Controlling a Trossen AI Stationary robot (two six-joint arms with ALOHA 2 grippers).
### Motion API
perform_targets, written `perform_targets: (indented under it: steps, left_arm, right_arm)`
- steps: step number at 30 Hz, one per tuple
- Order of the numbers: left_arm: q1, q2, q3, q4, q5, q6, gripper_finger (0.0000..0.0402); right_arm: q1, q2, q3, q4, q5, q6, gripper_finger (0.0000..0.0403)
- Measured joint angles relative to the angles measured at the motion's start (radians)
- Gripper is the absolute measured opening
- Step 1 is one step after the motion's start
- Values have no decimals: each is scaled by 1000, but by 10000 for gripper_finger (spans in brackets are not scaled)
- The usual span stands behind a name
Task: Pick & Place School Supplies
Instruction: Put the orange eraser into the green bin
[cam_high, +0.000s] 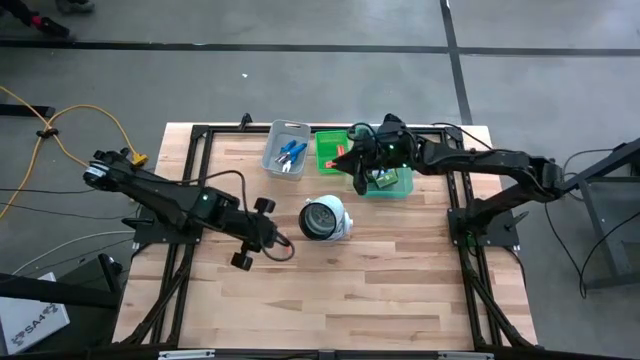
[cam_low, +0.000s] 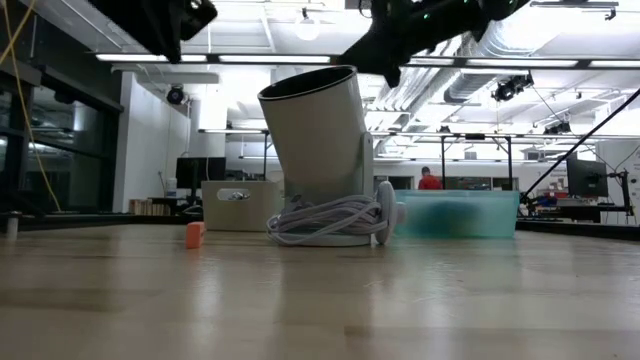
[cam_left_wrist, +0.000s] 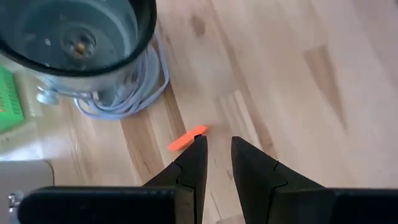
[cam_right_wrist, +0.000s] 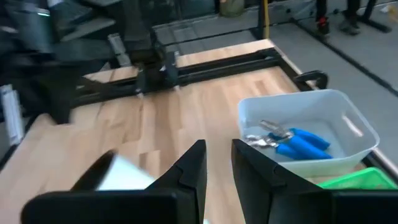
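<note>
Reaching for the red stub (cam_left_wrist: 187, 138) on the table (cam_high: 400, 290) — left gripper (cam_left_wrist: 216, 158) well above it, fingers a narrow gap apart, empty. Next: lower, then pinch. Right gripper (cam_right_wrist: 217, 163) up by the bins — narrow, empty too.

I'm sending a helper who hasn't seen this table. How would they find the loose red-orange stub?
Start at the round white object mid-table, with grey cord coiled at its base. On its left-arm side, by the left gripper, lies the red-orange stub, flat on bare wood. It is the only supply outside the bins.
</note>
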Motion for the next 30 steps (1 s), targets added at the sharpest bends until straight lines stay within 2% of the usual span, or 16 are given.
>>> perform_targets:
  steps: [4,15,19,25,30]
  left_arm:
    - [13,40,-35,16,-24,5,68]
    - [-42,220,-73,46,-232,90,67]
    - [-80,298,-73,46,-288,92,67]
    - [-166,371,-73,58,-476,131,66]
    - [-203,382,-73,114,-494,201,66]
  right_arm:
    - [45,-54,0,-46,9,18,64]
    - [151,-185,0,-114,8,102,64]
    - [178,-205,0,-128,18,118,64]
    - [205,-207,0,-132,37,121,64]
    - [209,-207,0,-131,37,124,64]
